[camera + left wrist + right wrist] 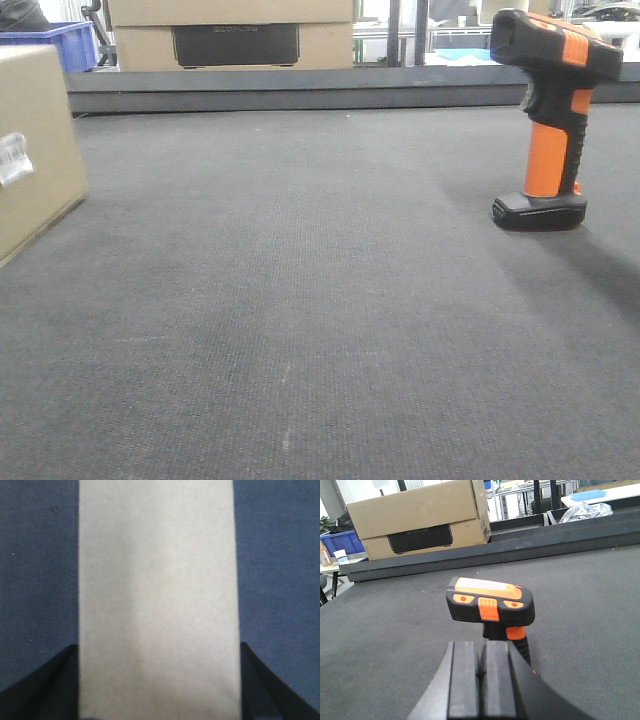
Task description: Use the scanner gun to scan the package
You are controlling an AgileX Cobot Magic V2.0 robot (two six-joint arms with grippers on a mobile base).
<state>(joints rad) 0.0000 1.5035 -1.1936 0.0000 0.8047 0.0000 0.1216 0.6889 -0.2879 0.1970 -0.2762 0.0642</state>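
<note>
The package (35, 150), a plain tan cardboard box with a white label, rests on the dark mat at the far left. In the left wrist view the package (157, 600) fills the middle, seen from above. My left gripper (159, 680) is open and straddles it, one dark finger (45, 685) showing on each side; the box top hides the fingertips. The orange and black scanner gun (550, 130) stands upright on its base at the right. My right gripper (481, 680) is shut and empty, just in front of the scanner gun (490, 607), apart from it.
A raised black ledge (300, 90) runs along the back of the mat. Behind it stand a large cardboard box (230, 35) and a blue crate (60, 42). The big box also shows in the right wrist view (420, 520).
</note>
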